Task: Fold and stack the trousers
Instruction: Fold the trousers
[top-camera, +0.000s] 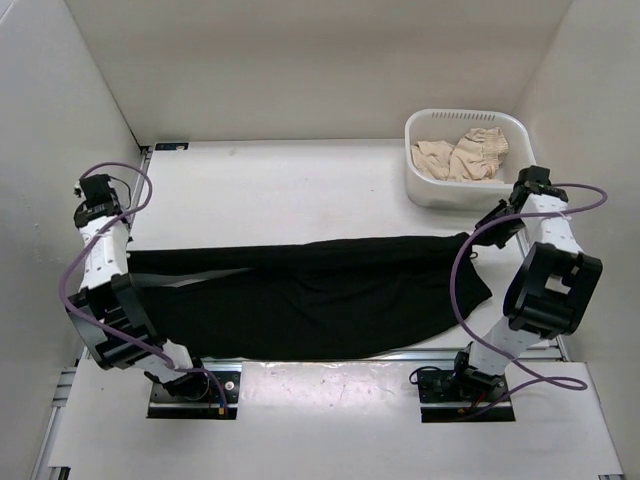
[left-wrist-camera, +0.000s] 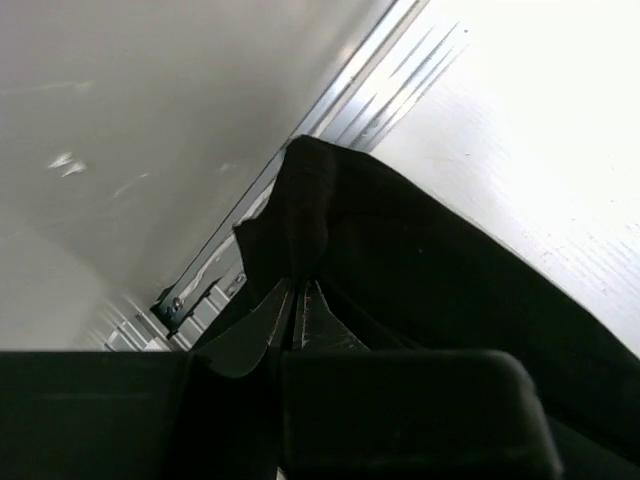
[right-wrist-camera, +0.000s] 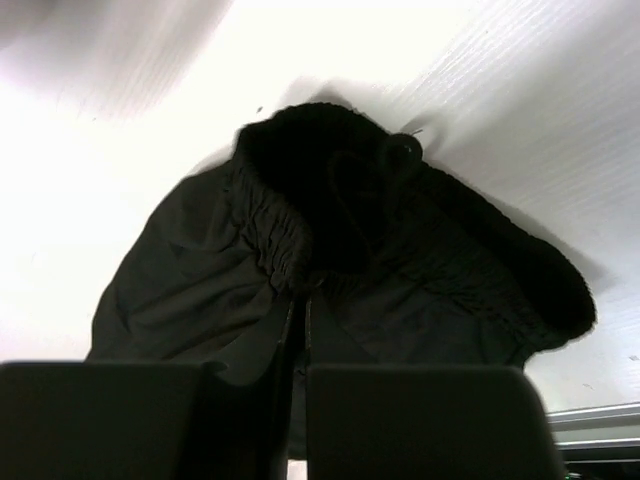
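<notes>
Plain black trousers (top-camera: 330, 295), white basket (top-camera: 450, 195) (beige cloth (top-camera: 465, 155) inside), purple cables (top-camera: 453, 275)

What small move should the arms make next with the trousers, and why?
Probably keep the two grippers apart, holding the far edge taut to lay one leg evenly over the other. Both grippers are shut on the trousers, the right gripper at the gathered waistband. The cloth lies stretched full length across the table, not yet folded in half.

Far right corner: a white plastic basket (top-camera: 440, 190) sits on the white table (top-camera: 290, 185), and inside it there's a crumpled heap of beige clothes (top-camera: 462, 155). Plain white walls (top-camera: 300, 60) box in the back and both sides. A metal rail (top-camera: 420, 353) lines the table's near edge.
</notes>
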